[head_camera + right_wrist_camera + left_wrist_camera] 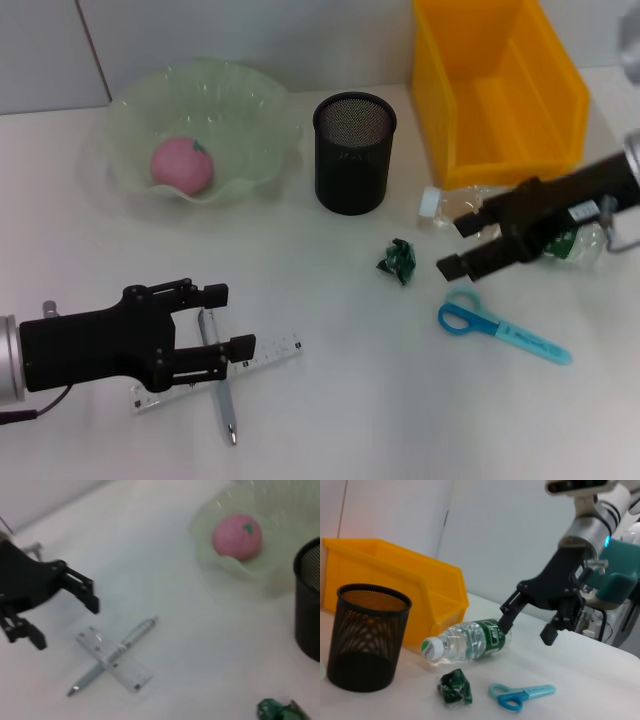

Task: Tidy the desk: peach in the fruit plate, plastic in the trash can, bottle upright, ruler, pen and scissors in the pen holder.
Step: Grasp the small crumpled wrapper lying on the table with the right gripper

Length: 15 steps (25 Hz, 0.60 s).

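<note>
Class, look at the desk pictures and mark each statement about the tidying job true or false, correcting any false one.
1. The peach lies in the fruit plate. True.
2. The bottle stands upright. False: it lies on its side beside the trash can.
3. The pen and the ruler lie crossed on the desk. True.
4. The scissors are in the pen holder. False: they lie on the desk, and nothing shows in the holder.
5. The crumpled green plastic is in the trash can. False: it lies on the desk.
6. The right claw is open at the bottle; the left claw is open over the pen and ruler. True.
</note>
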Each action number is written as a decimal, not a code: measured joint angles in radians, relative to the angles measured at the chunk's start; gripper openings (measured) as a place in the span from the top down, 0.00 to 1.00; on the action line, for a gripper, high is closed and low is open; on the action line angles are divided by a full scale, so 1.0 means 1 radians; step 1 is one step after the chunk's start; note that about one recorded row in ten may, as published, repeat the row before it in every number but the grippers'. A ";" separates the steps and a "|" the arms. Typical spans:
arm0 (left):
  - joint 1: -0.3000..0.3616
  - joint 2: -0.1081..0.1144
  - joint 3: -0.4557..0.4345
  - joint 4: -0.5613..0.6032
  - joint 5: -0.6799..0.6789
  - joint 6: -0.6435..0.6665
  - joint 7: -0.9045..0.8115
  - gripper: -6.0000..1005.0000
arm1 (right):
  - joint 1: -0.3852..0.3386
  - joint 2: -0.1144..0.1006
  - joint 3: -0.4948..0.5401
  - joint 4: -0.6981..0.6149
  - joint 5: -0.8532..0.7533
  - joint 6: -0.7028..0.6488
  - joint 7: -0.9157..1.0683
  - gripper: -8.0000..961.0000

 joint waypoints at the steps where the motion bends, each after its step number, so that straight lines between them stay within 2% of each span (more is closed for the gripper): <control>1: 0.000 -0.001 0.000 0.000 0.000 -0.005 0.000 0.22 | 0.024 0.002 -0.003 -0.002 -0.029 0.000 0.022 0.16; 5: 0.001 -0.003 -0.007 0.000 0.001 -0.016 0.001 0.22 | 0.123 0.015 -0.031 -0.003 -0.154 0.006 0.114 0.17; 7: 0.001 -0.004 -0.013 0.000 0.001 -0.017 0.001 0.22 | 0.170 0.035 -0.090 -0.003 -0.231 0.026 0.156 0.17; 8: 0.002 -0.004 -0.015 0.000 0.001 -0.018 0.001 0.22 | 0.170 0.035 -0.090 -0.003 -0.231 0.026 0.156 0.17; 11: 0.003 -0.004 -0.024 0.000 0.003 -0.019 0.001 0.22 | 0.200 0.064 -0.161 -0.007 -0.306 0.077 0.175 0.18; 12: 0.003 -0.004 -0.026 0.000 0.004 -0.019 0.001 0.22 | 0.208 0.076 -0.214 -0.006 -0.334 0.123 0.187 0.18; 13: 0.003 -0.004 -0.027 0.000 0.005 -0.019 0.001 0.22 | 0.208 0.076 -0.214 -0.006 -0.334 0.123 0.187 0.18; 15: 0.003 -0.004 -0.032 0.000 0.006 -0.019 0.001 0.23 | 0.209 0.078 -0.282 0.003 -0.340 0.171 0.208 0.19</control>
